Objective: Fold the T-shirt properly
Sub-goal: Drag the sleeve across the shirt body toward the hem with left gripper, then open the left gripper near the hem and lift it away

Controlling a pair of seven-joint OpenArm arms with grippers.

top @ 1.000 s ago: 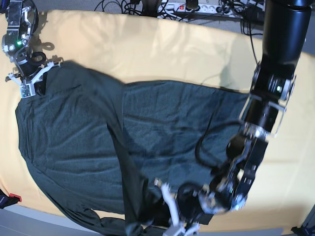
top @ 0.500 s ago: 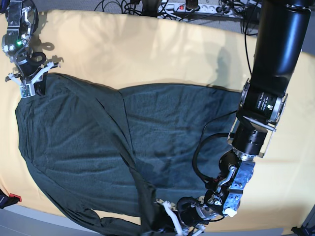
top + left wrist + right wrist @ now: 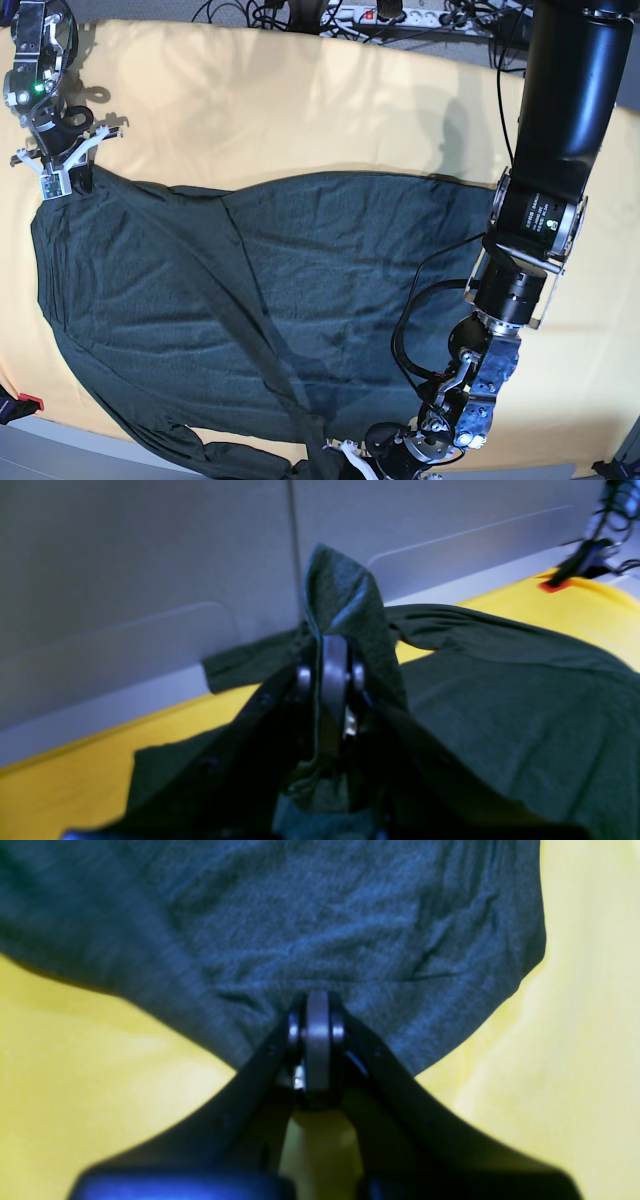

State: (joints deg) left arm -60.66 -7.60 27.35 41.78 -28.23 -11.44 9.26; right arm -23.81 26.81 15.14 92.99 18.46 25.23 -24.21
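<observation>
Across the yellow cloth I see the shirt spread wide, its near edge at the table's lip. My left gripper pinches a raised fold there; my right gripper clamps the far corner.

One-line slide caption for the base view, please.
Both tools, left and right, pinch opposite edges of the shirt spread over the yellow cloth.
</observation>
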